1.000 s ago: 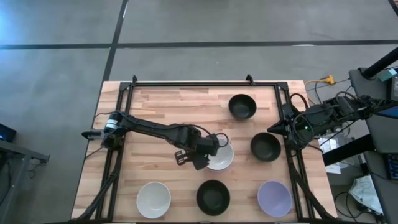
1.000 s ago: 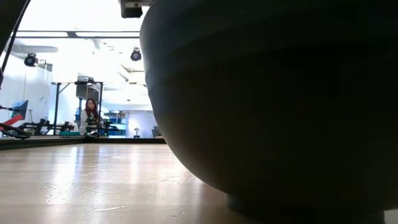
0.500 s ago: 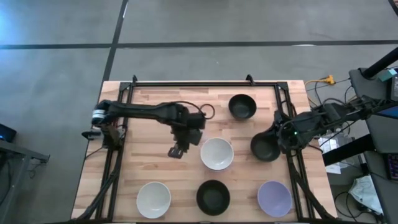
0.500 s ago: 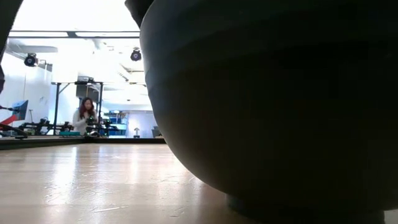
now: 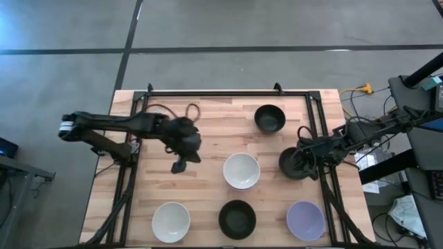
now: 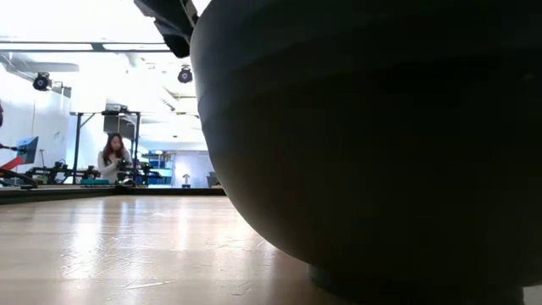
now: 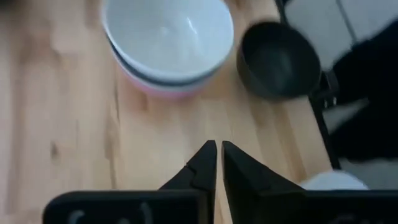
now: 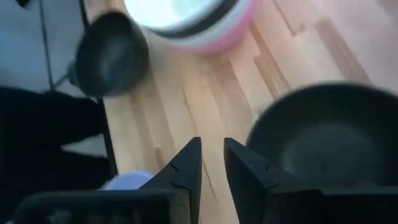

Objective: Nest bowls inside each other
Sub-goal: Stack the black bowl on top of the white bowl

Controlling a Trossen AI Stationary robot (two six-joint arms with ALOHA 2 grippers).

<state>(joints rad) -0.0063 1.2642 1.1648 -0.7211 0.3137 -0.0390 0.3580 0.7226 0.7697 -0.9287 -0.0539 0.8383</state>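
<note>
A stack (image 5: 241, 171) stands mid-table: a white bowl (image 7: 168, 28) sits in a dark one, which sits in the pink bowl (image 7: 165, 87). Single bowls rest on their bases: black (image 5: 269, 118) far, black (image 5: 295, 164) right, white (image 5: 171, 221), black (image 5: 237, 218) and lavender (image 5: 305, 220) along the near edge. My left gripper (image 5: 178, 166) (image 7: 216, 155) hangs shut over bare wood left of the stack. My right gripper (image 8: 212, 155) is slightly open, and its fingers stand just beside the right black bowl's rim (image 8: 261, 127). No touch shows.
The near black bowl (image 6: 381, 144) fills most of the low view, with part of an arm (image 6: 174, 21) above it. A person (image 6: 113, 161) stands far back in the room. A dark metal frame (image 5: 221, 93) runs around the table. Bare wood lies at the far left.
My left gripper has drawn away from the white bowl's left rim toward the table's left, and the white bowl stays in the stack. My right gripper has come in from the table's right edge to the right black bowl. No bowl has shifted.
</note>
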